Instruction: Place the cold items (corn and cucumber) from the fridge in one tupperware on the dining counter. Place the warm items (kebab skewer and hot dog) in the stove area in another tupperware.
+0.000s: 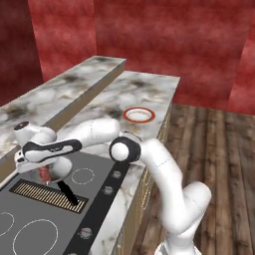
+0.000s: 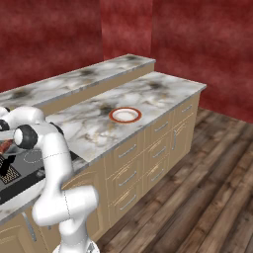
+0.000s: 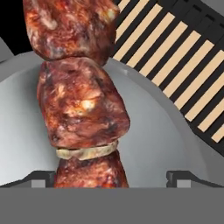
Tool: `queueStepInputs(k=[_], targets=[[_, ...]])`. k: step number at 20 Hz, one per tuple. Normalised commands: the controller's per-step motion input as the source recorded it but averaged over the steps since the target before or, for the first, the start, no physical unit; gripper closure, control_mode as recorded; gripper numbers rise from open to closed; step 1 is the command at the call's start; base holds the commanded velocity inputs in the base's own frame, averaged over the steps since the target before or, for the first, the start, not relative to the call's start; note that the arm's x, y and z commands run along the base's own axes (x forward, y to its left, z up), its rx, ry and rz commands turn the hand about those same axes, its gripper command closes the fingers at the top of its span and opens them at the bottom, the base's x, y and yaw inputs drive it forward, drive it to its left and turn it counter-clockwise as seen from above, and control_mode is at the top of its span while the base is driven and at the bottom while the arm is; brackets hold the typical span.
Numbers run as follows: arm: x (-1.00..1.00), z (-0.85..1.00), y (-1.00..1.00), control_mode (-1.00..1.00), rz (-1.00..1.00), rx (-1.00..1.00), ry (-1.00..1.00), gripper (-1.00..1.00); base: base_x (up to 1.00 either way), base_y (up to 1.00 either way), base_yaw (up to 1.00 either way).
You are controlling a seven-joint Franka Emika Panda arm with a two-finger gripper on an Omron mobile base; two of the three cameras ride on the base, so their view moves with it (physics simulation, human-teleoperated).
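Dark finger tips of the gripper (image 3: 111, 177) stand spread wide, one on each side of the kebab skewer (image 3: 81, 103), with gaps between them and the meat. The browned chunks, with a pale slice between two of them, lie in a grey pan (image 3: 166, 135) on the stove (image 1: 50, 219), next to its striped vent grille (image 1: 47, 195). Farther along the marble counter (image 1: 149, 92) sits an orange-rimmed container (image 1: 139, 115), well apart from the stove.
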Motion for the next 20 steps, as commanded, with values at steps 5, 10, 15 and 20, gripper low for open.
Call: queueStepInputs(k=[5, 10, 15, 20], targets=[[0.2, -0.82, -0.26, -1.0, -0.09, -0.11, 0.19, 1.0, 0.0, 0.0, 0.0], [0.0, -1.0, -1.0, -1.0, -0.17, 0.07, 0.09, 1.0, 0.0, 0.0, 0.0], [0.0, -0.95, -0.91, -1.0, -0.16, 0.07, 0.01, 1.0, 0.0, 0.0, 0.0], [0.0, 0.32, -0.9, -1.0, -0.27, 0.23, -0.06, 1.0, 0.0, 0.0, 0.0]])
